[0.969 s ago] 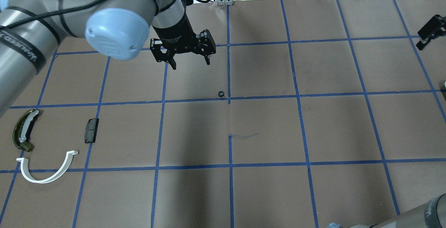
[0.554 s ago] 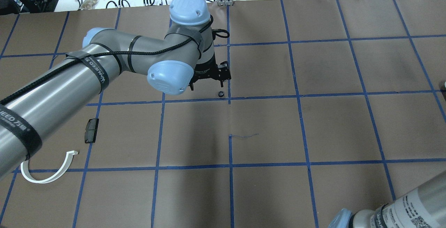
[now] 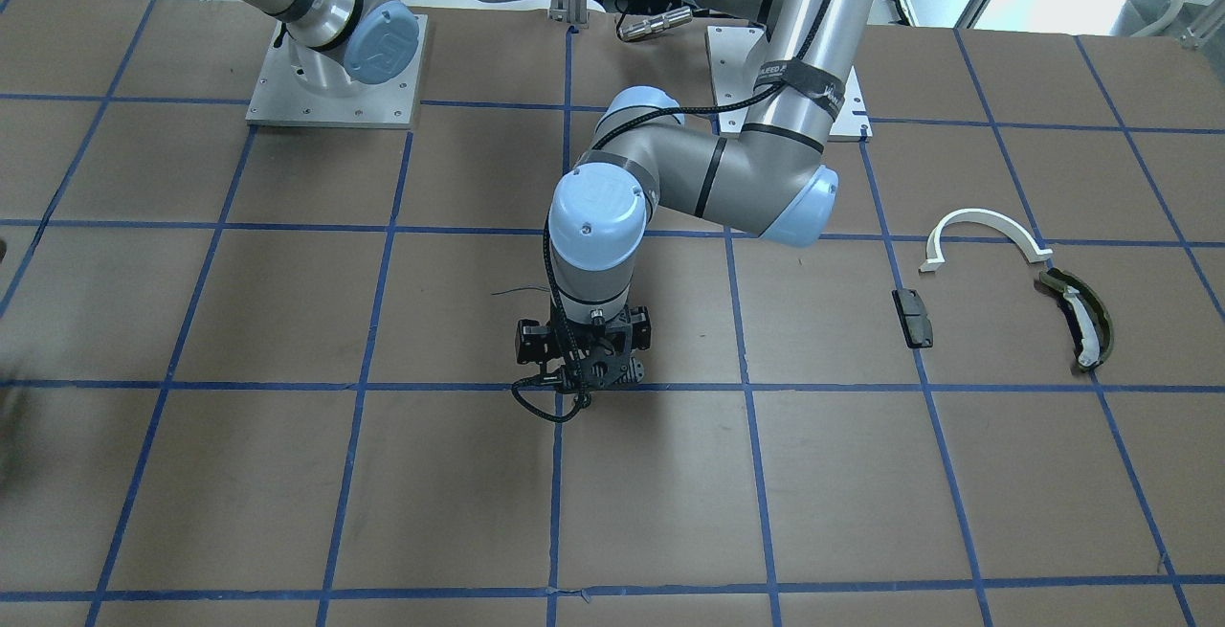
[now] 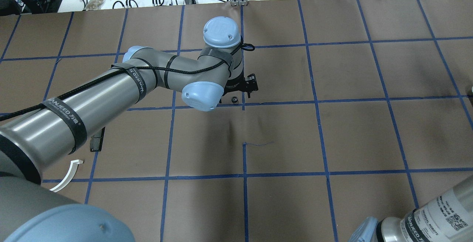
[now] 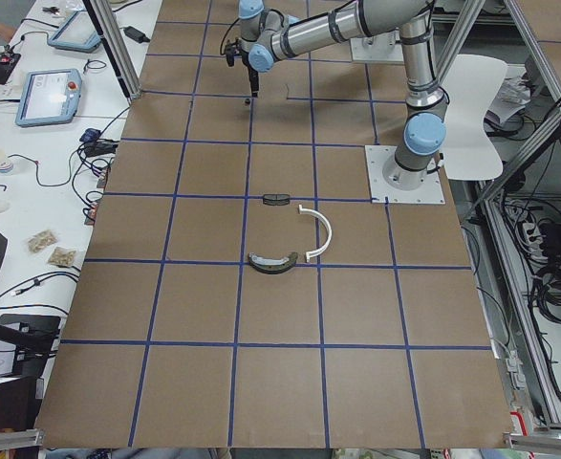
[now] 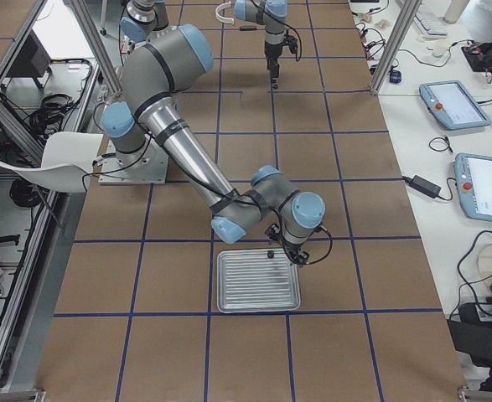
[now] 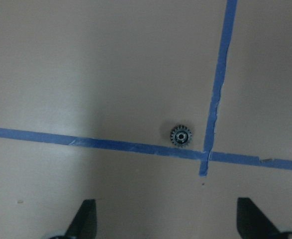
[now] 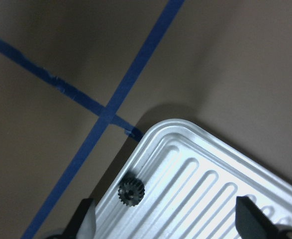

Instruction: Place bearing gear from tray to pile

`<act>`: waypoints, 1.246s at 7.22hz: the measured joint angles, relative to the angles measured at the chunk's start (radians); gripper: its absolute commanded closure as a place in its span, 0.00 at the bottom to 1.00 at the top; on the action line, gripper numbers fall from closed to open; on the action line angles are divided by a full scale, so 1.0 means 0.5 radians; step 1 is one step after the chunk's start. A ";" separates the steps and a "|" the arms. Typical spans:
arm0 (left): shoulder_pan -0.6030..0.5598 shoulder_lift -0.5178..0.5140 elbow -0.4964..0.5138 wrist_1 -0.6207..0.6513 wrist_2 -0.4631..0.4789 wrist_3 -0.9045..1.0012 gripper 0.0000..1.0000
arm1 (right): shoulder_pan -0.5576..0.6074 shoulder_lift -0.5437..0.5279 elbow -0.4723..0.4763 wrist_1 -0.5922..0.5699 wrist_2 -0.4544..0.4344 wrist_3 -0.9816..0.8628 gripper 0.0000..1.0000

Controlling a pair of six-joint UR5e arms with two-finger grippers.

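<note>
Pile (image 3: 912,318) lay far left, well apart from gear (image 7: 181,136) on worktop (image 7: 86,74) by tape crossing (image 7: 208,155). Above it left fingers (image 7: 82,221) hung spread, empty: pick-up step; next likely descend, centre, close. Far right, right fingers (image 8: 83,219) spread over tray (image 8: 225,164), second gear (image 8: 131,190) in corner.

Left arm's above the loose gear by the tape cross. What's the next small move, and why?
Probably lower the left gripper straight down, jaws open, nudging slightly forward to centre on the gear. The wrist view shows the gear lying flat beside the tape crossing, ahead of the wide-open fingertips, untouched.
</note>
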 measured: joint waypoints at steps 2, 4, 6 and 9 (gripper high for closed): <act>-0.001 -0.076 0.011 0.064 -0.028 0.004 0.02 | -0.010 -0.006 0.059 -0.102 0.019 -0.631 0.01; -0.001 -0.138 0.018 0.137 -0.029 0.009 0.02 | -0.034 -0.012 0.170 -0.266 0.076 -0.952 0.03; 0.020 -0.187 0.018 0.217 -0.030 0.015 0.03 | -0.040 -0.017 0.226 -0.314 0.097 -1.006 0.03; 0.049 -0.204 0.021 0.237 -0.041 0.002 0.42 | -0.046 -0.028 0.321 -0.403 0.082 -1.013 0.06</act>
